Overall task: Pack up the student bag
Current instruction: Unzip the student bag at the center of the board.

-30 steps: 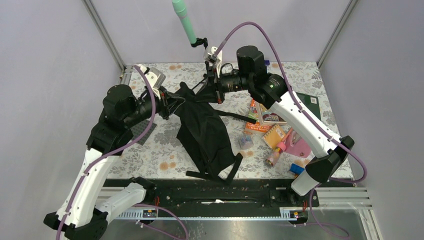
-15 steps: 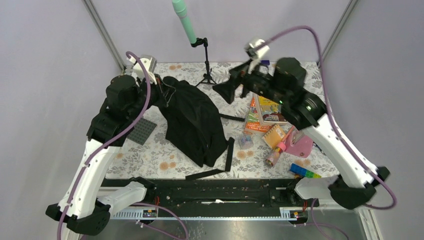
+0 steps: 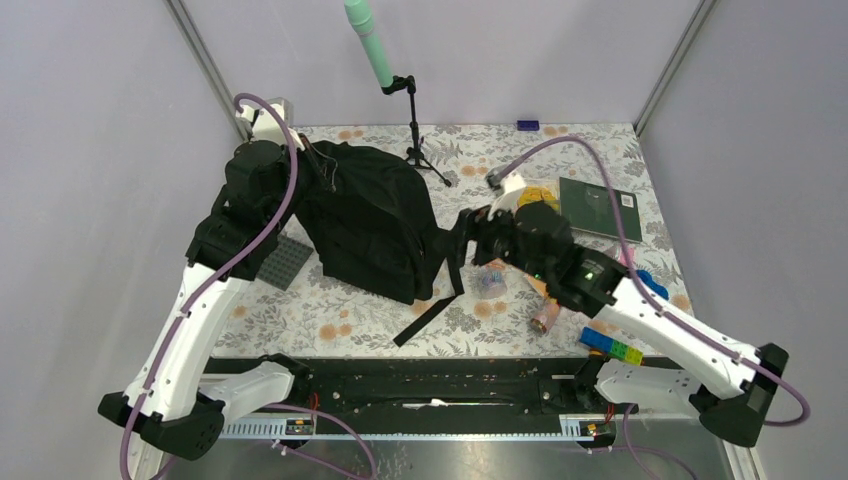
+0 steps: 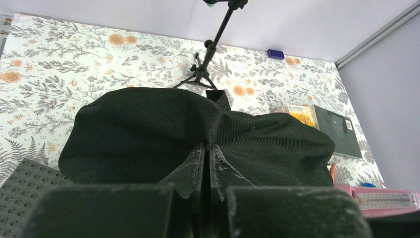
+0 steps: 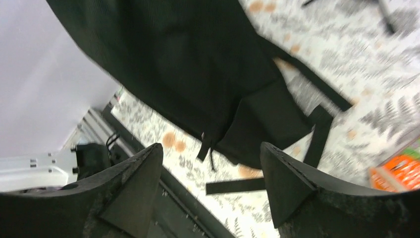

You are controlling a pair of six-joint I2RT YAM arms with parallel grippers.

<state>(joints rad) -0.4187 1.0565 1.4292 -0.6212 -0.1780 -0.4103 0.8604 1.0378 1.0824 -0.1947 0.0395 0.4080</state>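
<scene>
Just behind student bag [image 3: 370,225], tripod [image 3: 415,140]; rightward, green book [image 3: 595,208].

The top external view looks steeply down from high at the near side, taking in the whole floral-patterned tabletop [image 3: 340,315]. The left wrist view sits low and close, facing the plain lilac far wall [image 4: 124,10] over the large soft black fabric backpack [image 4: 148,129]. The right wrist view, tilted and blurred, looks back toward the tabletop's near edge. All three share that backpack.
</scene>
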